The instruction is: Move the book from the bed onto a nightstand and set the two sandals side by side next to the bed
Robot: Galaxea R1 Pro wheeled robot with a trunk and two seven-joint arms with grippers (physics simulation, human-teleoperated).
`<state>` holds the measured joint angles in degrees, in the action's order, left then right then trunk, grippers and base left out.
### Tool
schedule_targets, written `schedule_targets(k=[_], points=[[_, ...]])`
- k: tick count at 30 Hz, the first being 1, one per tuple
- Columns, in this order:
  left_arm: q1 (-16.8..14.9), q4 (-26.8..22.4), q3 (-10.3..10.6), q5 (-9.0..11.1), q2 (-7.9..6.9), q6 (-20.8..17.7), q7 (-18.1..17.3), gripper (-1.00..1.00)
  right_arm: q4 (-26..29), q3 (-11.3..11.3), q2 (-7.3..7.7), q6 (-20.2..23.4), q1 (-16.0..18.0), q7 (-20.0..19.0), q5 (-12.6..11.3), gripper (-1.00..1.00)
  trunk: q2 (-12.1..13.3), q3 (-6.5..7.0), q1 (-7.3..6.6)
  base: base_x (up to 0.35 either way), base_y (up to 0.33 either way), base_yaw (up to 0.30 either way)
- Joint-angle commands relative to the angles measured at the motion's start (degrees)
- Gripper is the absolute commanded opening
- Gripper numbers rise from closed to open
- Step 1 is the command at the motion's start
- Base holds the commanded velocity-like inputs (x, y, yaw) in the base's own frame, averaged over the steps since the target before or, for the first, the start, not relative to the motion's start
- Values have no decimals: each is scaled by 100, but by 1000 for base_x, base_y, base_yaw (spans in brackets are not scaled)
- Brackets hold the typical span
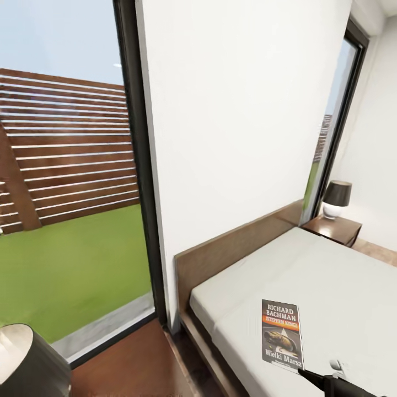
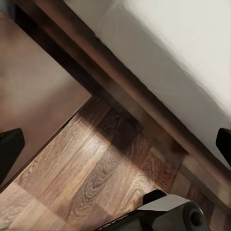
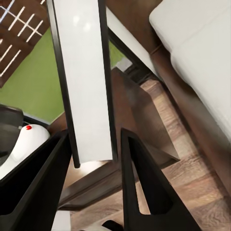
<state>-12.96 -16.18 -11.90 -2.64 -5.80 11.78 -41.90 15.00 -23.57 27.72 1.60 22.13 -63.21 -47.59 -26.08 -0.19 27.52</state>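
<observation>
My right gripper (image 3: 94,134) is shut on the book (image 3: 82,72), seen edge-on as a white page block between dark covers. In the head view the book (image 1: 282,335) shows its dark cover with "RICHARD BACHMAN" lettering over the bed's off-white mattress (image 1: 331,275), and the right gripper (image 1: 315,378) is at its lower right corner. A nightstand (image 3: 144,120) stands beside the bed, below the held book. Another nightstand (image 1: 334,227) stands past the bed's far side. My left gripper (image 2: 115,144) hangs open over the wood floor (image 2: 96,178) by the bed frame (image 2: 144,96). The sandals are out of view.
A black-shaded lamp (image 1: 337,197) sits on the far nightstand, and another dark lamp shade (image 1: 27,364) is close at the lower left. A floor-to-ceiling window (image 1: 66,193) with a black frame looks onto grass and a slatted fence. The brown headboard (image 1: 237,242) runs along the white wall.
</observation>
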Motion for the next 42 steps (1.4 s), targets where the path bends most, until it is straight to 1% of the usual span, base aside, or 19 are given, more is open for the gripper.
schedule_targets(k=[1,26,31,42], points=[[-4,9,-32,-31,1,26,-22,100,3,-25,5,16,2,-10,-66,-100,-4,-2,2,0,0,292],[-4,9,-27,-35,7,26,-21,100,3,-30,5,16,4,-14,-66,-100,-4,-2,2,0,0,292],[-4,9,-31,-35,60,26,-20,100,3,-31,2,16,4,-15,-66,-100,-4,-2,2,35,-29,292],[-4,9,-32,-35,70,26,-20,100,3,-33,1,16,3,-11,-66,-100,-4,-2,2,42,-35,292]])
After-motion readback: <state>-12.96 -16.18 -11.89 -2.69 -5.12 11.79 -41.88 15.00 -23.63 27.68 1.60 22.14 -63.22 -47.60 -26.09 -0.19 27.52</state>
